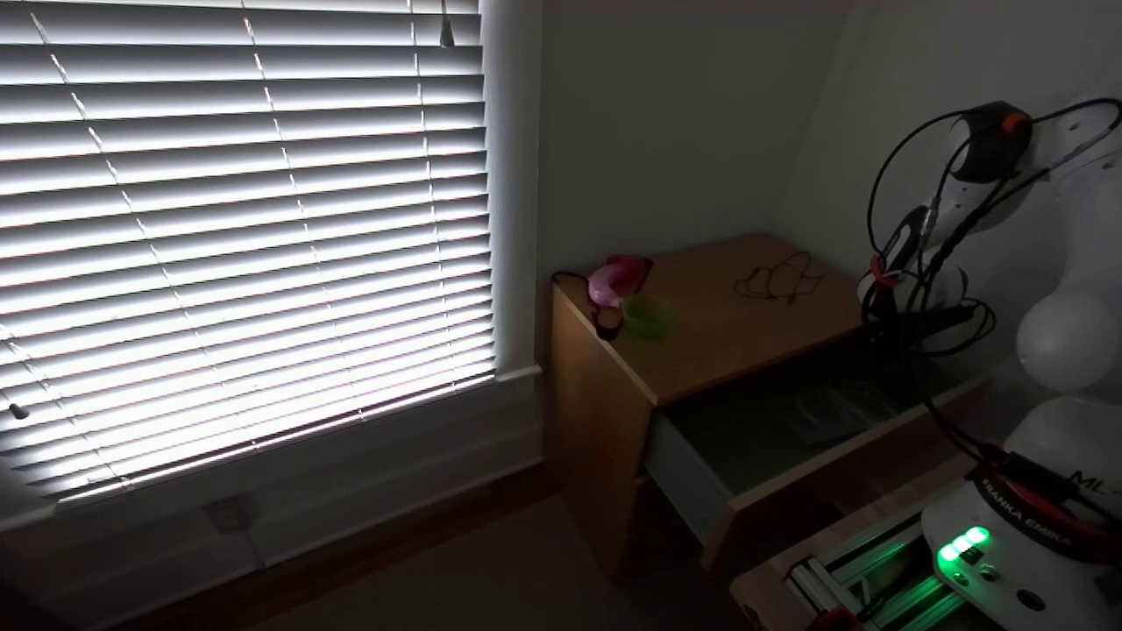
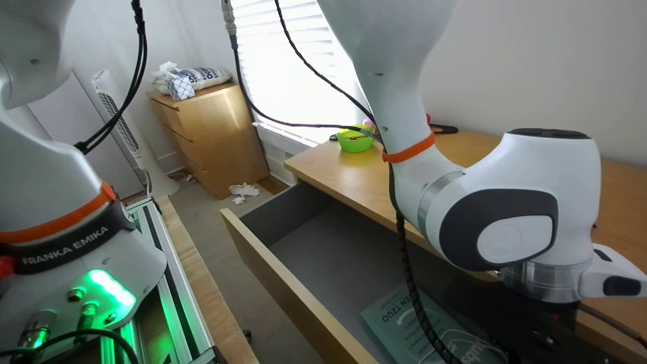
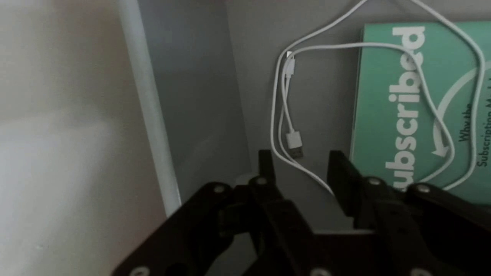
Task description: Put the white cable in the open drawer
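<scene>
The white cable (image 3: 360,45) lies in the drawer (image 2: 318,242); best lift the spread gripper (image 3: 301,163) straight up, snagging no loop.

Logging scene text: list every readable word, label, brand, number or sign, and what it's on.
"FRANKA EMIKA": base, in both exterior views.
"ML", rest unclear: shell above the base, in an exterior view.
"ubscribed", start hidden: book, wrist view; partly in an exterior view.
"Why the": book, wrist view.
"Subscription M", rest unclear: book, wrist view.
"EN TZUO", start not visible: book, in an exterior view.
Curved white arrow: book.
Bag: print too blurred to read.
</scene>
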You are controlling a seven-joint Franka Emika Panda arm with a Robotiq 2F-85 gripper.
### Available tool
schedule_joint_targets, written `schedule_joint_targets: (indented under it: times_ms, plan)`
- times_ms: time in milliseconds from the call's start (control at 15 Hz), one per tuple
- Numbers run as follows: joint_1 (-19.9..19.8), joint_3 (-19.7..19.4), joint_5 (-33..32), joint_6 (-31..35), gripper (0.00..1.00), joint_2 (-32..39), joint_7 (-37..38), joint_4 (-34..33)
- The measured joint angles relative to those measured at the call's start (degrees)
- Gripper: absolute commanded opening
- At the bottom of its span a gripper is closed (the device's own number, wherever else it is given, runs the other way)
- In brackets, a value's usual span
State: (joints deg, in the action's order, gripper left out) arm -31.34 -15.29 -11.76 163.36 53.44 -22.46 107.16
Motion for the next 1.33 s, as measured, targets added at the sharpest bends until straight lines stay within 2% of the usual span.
schedule_joint_targets:
  times_ms: [200,267,467,667,1000,1333]
  plan:
    - [1.2,0.6,0.0,-6.1,0.97,-1.9,0.1,-0.7]
    - [1.8,0.9,0.0,-9.5,1.00,-3.4,0.1,-0.5]
    - [5.5,1.1,-0.2,-21.8,1.00,-10.3,0.4,0.8]
    - [9.5,1.2,-0.3,-30.2,1.00,-17.8,1.2,2.1]
    - [12.0,4.1,0.9,-32.8,1.00,-28.0,1.1,3.4]
    - [12.5,8.2,8.3,-32.0,1.00,-32.6,-0.7,3.4]
